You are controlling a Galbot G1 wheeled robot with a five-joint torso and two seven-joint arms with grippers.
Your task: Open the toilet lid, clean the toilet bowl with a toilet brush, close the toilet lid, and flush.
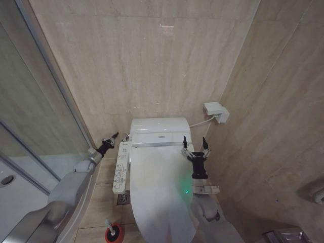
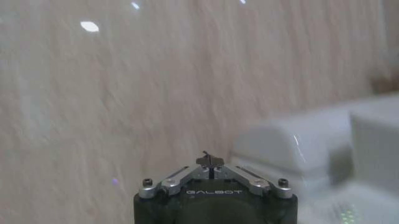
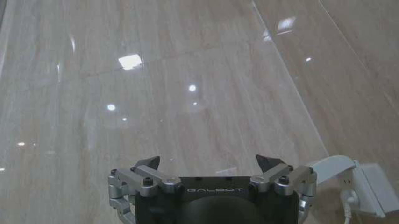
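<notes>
The white toilet lid (image 1: 158, 187) lies shut over the toilet bowl, which is hidden under it. On the floor left of the toilet, the toilet brush (image 1: 109, 224) stands in its red round holder (image 1: 114, 233). My right gripper (image 1: 195, 144) hangs open over the lid's right rear edge, pointing at the back wall; its fingers (image 3: 269, 163) are spread with nothing between them. My left gripper (image 1: 112, 137) is shut and empty, its tips close to the left end of the white tank unit (image 1: 159, 132), which looks blurred in the left wrist view (image 2: 293, 144).
A white control panel (image 1: 120, 170) juts from the toilet's left side. A white outlet box (image 1: 216, 111) with a cable sits on the right wall (image 3: 365, 186). A glass shower partition (image 1: 45, 106) and shower tray (image 1: 15, 190) close off the left. Tiled walls stand near.
</notes>
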